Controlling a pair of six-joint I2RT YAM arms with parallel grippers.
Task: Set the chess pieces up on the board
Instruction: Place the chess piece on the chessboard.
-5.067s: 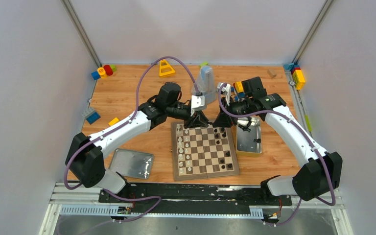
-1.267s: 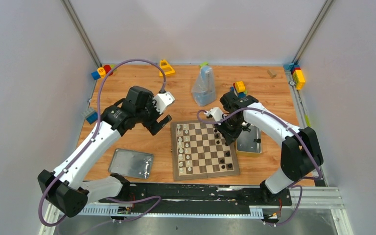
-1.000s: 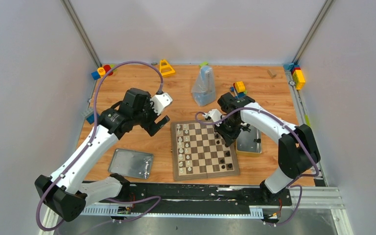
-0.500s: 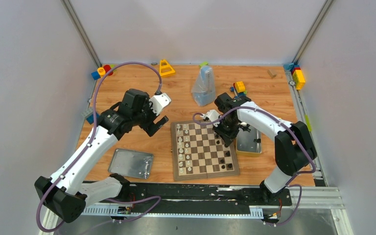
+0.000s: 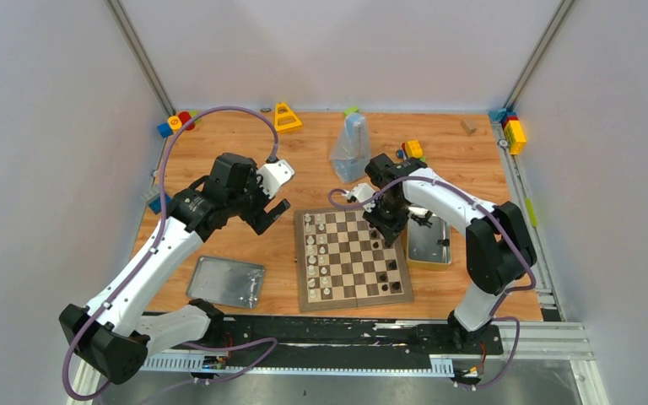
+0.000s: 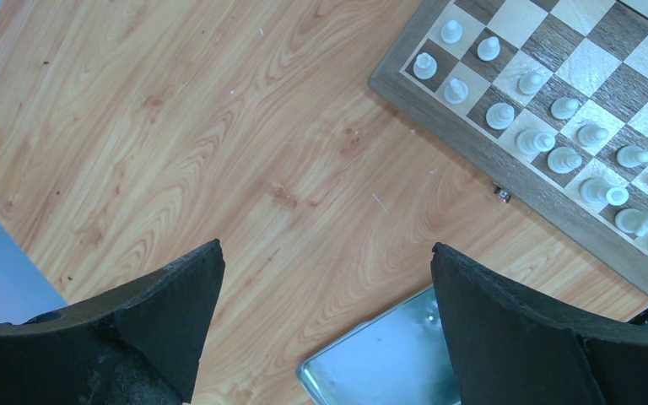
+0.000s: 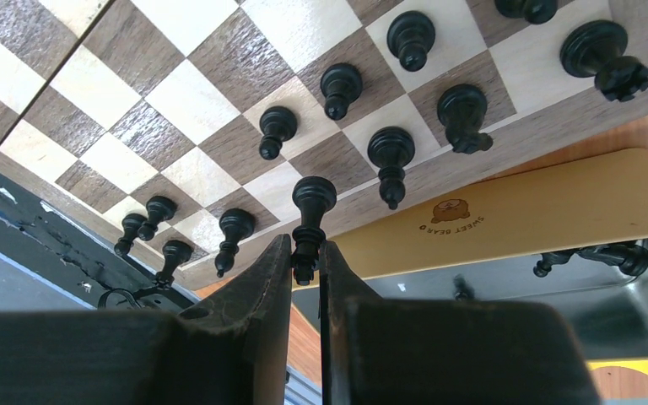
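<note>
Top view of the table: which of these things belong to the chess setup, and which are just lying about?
Part of the job:
board
cream-white pieces
black pieces
black piece pinched in the right fingers
tin holding more black pieces

Just lying about:
tin lid
toy blocks
yellow triangle
clear bag

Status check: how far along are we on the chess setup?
Done: white pieces line two rows on one side of the board. Partly done: black pieces stand along the opposite side, some squares seemingly open. In hand: the right gripper pinches a black piece between its fingers over that side; the left gripper is open, empty. Left: loose black pieces in the tin.
</note>
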